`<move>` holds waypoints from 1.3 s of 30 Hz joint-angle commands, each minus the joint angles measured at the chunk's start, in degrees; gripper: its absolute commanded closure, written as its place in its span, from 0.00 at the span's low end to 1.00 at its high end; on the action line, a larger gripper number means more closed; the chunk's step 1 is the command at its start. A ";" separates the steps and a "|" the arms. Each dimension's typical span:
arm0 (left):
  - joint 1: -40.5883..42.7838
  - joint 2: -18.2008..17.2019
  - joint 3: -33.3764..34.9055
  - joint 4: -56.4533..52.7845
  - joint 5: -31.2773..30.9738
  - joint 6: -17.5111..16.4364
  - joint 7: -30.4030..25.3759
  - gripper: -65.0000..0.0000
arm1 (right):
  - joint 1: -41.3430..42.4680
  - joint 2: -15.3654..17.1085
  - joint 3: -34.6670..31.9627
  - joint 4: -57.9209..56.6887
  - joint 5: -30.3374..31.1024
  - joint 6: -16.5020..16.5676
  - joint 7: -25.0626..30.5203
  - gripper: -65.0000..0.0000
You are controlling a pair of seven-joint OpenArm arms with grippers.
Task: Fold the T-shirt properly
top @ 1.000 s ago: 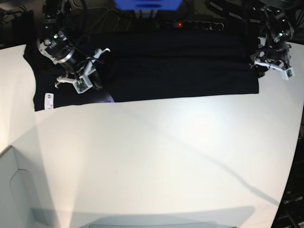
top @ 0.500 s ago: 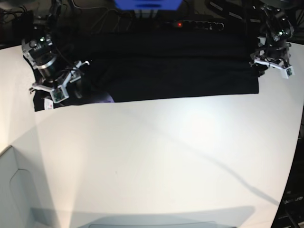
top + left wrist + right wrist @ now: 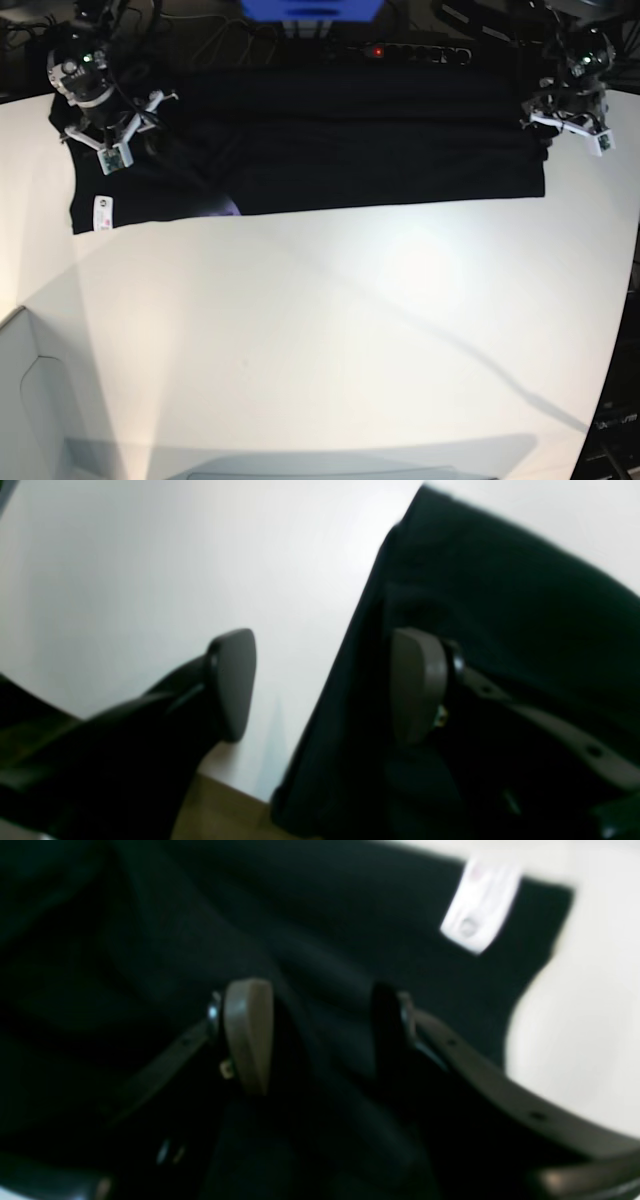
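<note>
The black T-shirt (image 3: 350,140) lies folded in a long band along the far edge of the white table (image 3: 330,340). Its white tag (image 3: 100,213) and a bit of purple print (image 3: 224,207) show at the near left. My right gripper (image 3: 126,142) is over the shirt's left end. In the right wrist view it (image 3: 317,1037) is open, with a ridge of black cloth (image 3: 320,975) between the pads and the tag (image 3: 480,905) beyond. My left gripper (image 3: 550,130) is at the shirt's right end. It (image 3: 322,682) is open astride the shirt's edge (image 3: 350,645), one pad over bare table.
A power strip (image 3: 405,50) with a red light and cables lie behind the shirt, next to a blue object (image 3: 310,10). The table's curved right edge (image 3: 625,300) drops off. A pale box corner (image 3: 25,400) stands at the near left.
My right arm has moved left and back across the shirt, from near the purple print to the shirt's far left end. My left gripper has shifted slightly back at the right end.
</note>
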 commanded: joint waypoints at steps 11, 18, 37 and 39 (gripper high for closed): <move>0.04 -0.51 2.88 -0.56 -0.57 -0.12 -1.10 0.38 | 2.72 1.56 0.00 -4.41 0.26 0.73 1.03 0.55; -0.04 -0.51 2.88 -6.54 -0.57 -0.12 -1.10 0.39 | 3.69 1.65 0.00 -4.49 0.26 0.73 0.95 0.55; -3.56 0.54 3.59 4.98 -0.48 -0.12 -1.10 1.00 | 3.86 -0.37 -0.09 -4.49 0.26 0.73 0.95 0.55; -2.59 2.30 5.43 10.78 -0.48 -0.12 -1.10 1.00 | 4.83 -0.98 -0.09 -4.49 0.26 0.73 0.68 0.55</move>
